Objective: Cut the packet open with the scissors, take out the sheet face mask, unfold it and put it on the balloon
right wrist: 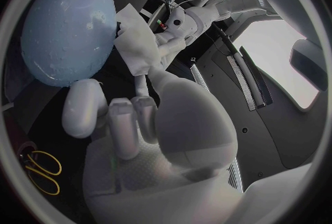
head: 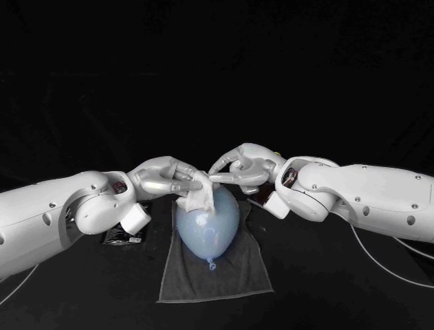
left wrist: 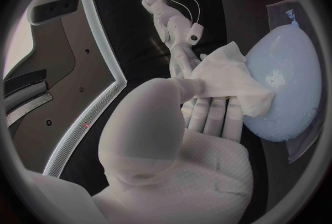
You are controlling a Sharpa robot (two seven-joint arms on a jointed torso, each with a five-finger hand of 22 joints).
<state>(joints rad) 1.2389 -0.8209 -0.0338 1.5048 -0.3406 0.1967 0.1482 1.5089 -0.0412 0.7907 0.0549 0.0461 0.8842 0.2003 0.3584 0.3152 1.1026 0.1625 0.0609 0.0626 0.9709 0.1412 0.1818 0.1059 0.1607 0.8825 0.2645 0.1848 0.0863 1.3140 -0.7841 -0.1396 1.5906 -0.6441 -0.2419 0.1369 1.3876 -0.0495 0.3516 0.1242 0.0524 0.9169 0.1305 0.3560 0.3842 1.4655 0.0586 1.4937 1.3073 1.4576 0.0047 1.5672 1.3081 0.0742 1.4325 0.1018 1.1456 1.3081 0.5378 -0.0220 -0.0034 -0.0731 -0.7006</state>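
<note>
Closest to you lies the dark grey cloth towel [head: 217,285], with the pale blue rubber balloon [head: 209,223] resting on it, knot at the near end. You see the white sheet face mask [head: 199,198] bunched over the balloon's far end. Your left hand [head: 162,177] pinches the mask from the left; your right hand [head: 245,167] pinches its top from the right, fingertips nearly meeting. Yellow-handled scissors [right wrist: 40,171] lie on the black table [head: 355,289].
</note>
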